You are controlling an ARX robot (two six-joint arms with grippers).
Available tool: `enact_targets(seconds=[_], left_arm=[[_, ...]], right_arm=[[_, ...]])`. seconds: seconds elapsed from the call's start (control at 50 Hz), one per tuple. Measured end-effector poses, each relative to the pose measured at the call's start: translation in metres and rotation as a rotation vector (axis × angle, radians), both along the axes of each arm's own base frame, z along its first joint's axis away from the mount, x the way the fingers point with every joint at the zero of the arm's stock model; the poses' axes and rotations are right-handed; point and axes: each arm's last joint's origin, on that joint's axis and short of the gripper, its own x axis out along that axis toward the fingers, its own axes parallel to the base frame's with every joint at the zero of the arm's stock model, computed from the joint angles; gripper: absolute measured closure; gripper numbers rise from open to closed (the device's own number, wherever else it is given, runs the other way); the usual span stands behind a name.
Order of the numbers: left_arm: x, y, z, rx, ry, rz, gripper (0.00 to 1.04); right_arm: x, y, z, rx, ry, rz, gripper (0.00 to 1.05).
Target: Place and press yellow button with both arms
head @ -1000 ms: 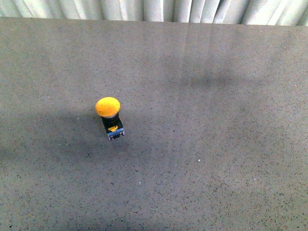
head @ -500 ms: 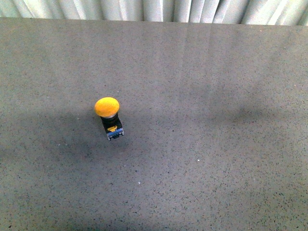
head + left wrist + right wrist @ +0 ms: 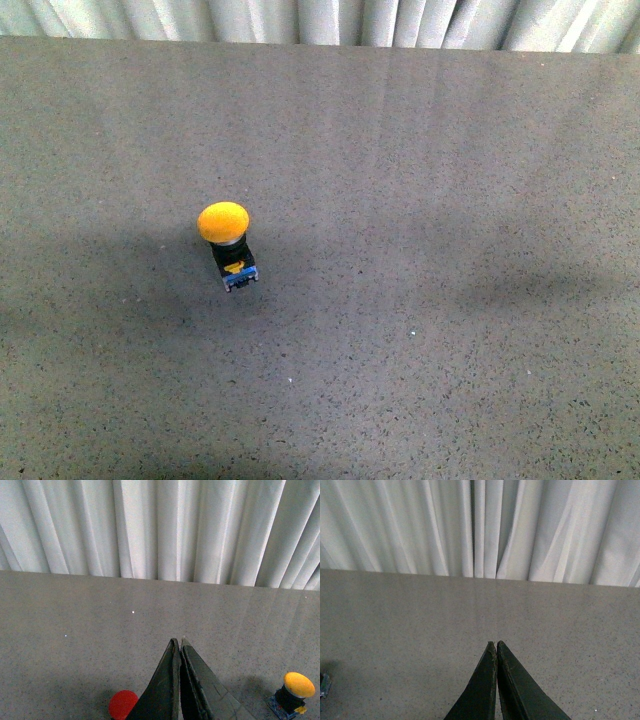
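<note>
The yellow button [image 3: 226,243] stands upright, alone on the table [image 3: 450,200]. Neither the left gripper [image 3: 179,647] nor the right gripper [image 3: 496,647] holds anything; both are pinched closed, so pressing it remains undone.

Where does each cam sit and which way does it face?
Front view: on the robot's body, looking down at the grey table; the yellow button stands there; no arm shows.
Left wrist view: on the left wrist, facing the curtain; the shut left tool shows, with a red object beside it.
Right wrist view: on the right wrist, facing the curtain; the shut right tool shows.
Shared: the front and left wrist views both show the yellow button.
</note>
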Motion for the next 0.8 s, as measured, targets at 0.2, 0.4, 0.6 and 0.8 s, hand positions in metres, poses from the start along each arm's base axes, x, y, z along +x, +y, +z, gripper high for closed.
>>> enact_targets(seconds=[0.2, 0.4, 0.6, 0.8], left_arm=[[0.000, 0.000, 0.000, 0.000, 0.000, 0.000, 1.03], [0.000, 0.000, 0.000, 0.000, 0.000, 0.000, 1.03], [0.000, 0.000, 0.000, 0.000, 0.000, 0.000, 1.03], [0.000, 0.000, 0.000, 0.000, 0.000, 0.000, 1.03]], right_arm=[[-0.009, 0.000, 0.003, 0.000, -0.009, 0.000, 1.03], [-0.015, 0.000, 0.004, 0.000, -0.013, 0.000, 1.03], [-0.022, 0.000, 0.005, 0.000, -0.017, 0.000, 1.03], [-0.026, 0.000, 0.005, 0.000, -0.016, 0.000, 1.03]])
